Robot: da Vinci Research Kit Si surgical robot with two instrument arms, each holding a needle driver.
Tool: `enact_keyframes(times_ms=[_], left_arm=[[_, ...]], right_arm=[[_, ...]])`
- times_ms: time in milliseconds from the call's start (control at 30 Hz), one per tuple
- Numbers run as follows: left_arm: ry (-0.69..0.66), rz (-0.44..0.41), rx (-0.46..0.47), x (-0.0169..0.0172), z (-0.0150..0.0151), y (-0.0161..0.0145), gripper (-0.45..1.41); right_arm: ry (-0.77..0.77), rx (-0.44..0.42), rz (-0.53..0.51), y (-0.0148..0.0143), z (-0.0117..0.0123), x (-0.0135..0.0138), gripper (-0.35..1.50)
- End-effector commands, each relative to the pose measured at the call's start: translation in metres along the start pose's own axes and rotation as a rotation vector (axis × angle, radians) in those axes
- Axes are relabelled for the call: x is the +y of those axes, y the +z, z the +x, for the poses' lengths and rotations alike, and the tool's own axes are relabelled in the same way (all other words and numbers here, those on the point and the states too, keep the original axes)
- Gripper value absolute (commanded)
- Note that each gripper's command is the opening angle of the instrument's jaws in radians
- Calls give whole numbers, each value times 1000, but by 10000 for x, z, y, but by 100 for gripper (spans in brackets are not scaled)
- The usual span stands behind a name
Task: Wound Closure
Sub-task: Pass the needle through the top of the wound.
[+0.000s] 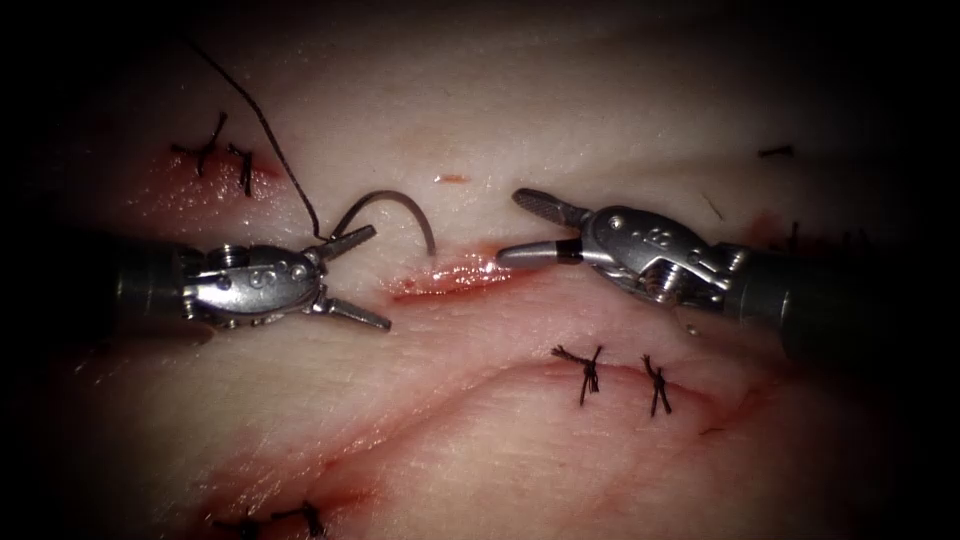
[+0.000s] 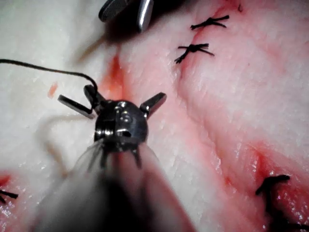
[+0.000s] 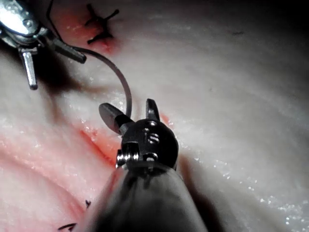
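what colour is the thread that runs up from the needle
Dark, near black. The thread shows best in the endoscope view, running up from the needle beside the left tool.

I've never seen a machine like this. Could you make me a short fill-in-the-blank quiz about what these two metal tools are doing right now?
1. The left arm's tool has its jaws ____.
2. The curved steel needle lies on the pale pork tissue, not held by ____ tool.
3. The needle's tip points toward the open red ____ between the tools.
4. The right arm's tool holds ____, its jaws apart.

Missing words: open; either; cut; nothing
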Motion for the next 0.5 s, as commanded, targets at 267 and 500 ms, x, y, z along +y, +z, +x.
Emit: enact_keyframes(times_ms=[267,500], left_arm=[[32,69,28,-8,8,5,132],[34,59,16,-4,0,1,80]], right_arm=[[-15,5,-11,-33,13,-2,125],[-20,2,-22,-26,9,-4,125]])
